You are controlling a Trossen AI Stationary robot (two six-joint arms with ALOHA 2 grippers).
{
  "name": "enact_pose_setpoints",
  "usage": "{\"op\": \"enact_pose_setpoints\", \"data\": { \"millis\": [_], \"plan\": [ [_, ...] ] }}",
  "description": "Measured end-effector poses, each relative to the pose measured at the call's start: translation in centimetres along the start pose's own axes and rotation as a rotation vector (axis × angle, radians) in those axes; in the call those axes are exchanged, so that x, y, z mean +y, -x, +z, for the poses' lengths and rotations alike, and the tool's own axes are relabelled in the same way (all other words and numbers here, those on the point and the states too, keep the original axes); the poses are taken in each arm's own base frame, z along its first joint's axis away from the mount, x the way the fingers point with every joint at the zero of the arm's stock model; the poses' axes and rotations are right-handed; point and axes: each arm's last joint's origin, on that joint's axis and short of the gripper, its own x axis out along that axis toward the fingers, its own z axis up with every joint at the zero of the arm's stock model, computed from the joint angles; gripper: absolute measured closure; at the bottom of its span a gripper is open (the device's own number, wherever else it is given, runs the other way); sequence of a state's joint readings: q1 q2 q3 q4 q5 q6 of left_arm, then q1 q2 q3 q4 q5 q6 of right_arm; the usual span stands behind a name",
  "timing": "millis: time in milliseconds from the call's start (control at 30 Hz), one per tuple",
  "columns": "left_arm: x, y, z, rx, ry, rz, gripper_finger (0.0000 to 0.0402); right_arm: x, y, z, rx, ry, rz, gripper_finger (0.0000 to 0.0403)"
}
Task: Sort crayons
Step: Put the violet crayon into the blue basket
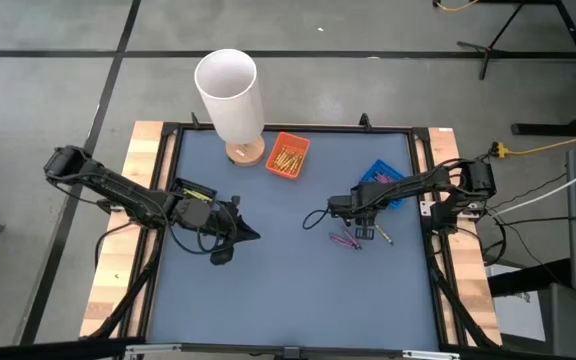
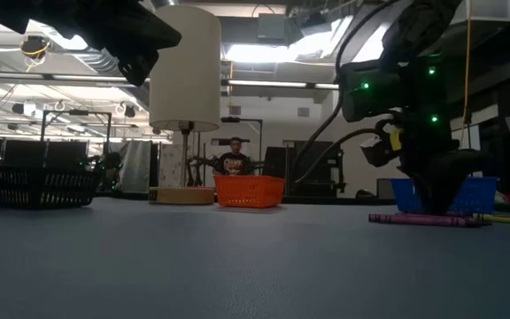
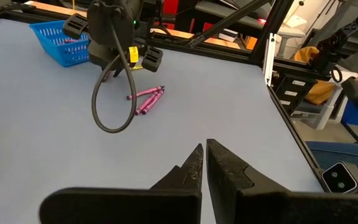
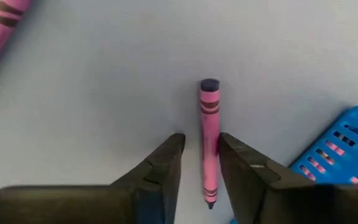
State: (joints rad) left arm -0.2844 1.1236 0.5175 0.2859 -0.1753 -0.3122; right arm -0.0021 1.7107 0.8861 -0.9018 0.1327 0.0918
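The right tool (image 4: 197, 165) straddles a purple crayon (image 4: 209, 137) at lower centre, fingers parted, nothing clamped yet. An off-centre closure could roll the crayon away across the surface (image 4: 92, 93). The left tool (image 3: 204, 165) waits clenched and empty.

A purple crayon (image 4: 209, 143) lies flat on the blue-grey surface (image 1: 288, 280), its paper wrapper ringed with dark bands near each end. It sits lengthwise in the gap between the two fingers of the right tool (image 4: 199, 158), just beside the blue tray (image 4: 344, 155). A few more purple crayons (image 1: 345, 239) lie close together on the surface near it, flat and roughly side by side. One yellow crayon (image 1: 383, 235) lies flat a little apart from them. Many yellow-gold crayons (image 1: 287, 158) are heaped in the orange tray (image 1: 303, 145), and some purple ones show inside the blue tray.
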Motion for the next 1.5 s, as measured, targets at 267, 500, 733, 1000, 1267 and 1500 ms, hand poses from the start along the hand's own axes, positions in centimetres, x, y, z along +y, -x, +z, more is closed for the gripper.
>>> {"op": "enact_pose_setpoints", "data": {
  "millis": [267, 500, 733, 1000, 1267, 1500],
  "plan": [
    [0.0, 0.0, 0.0, 0.0, 0.0, 0.0, 0.0395, 0.1, 0.6, 0.5, -0.008, 0.029, 0.022, 0.0358],
    [0.0, 0.0, 0.0, 0.0, 0.0, 0.0, 0.0395, 0.0, 0.7, 0.5, -0.009, 0.04, 0.02, 0.039],
    [0.0, 0.0, 0.0, 0.0, 0.0, 0.0, 0.0395, 0.0, 0.7, 0.5, -0.009, 0.045, 0.017, 0.0379],
    [0.0, 0.0, 0.0, 0.0, 0.0, 0.0, 0.0395, 0.0, 1.1, 0.4, 0.021, 0.051, 0.03, 0.0384],
    [0.0, 0.0, 0.0, 0.001, -0.001, 0.0, 0.0395, -0.2, 2.8, 0.6, -0.012, 0.047, 0.021, 0.0384],
    [0.0, 0.0, 0.0, 0.001, -0.001, 0.0, 0.0395, -0.7, 5.2, 0.2, -0.035, 0.069, -0.033, 0.0384]
  ]
}}
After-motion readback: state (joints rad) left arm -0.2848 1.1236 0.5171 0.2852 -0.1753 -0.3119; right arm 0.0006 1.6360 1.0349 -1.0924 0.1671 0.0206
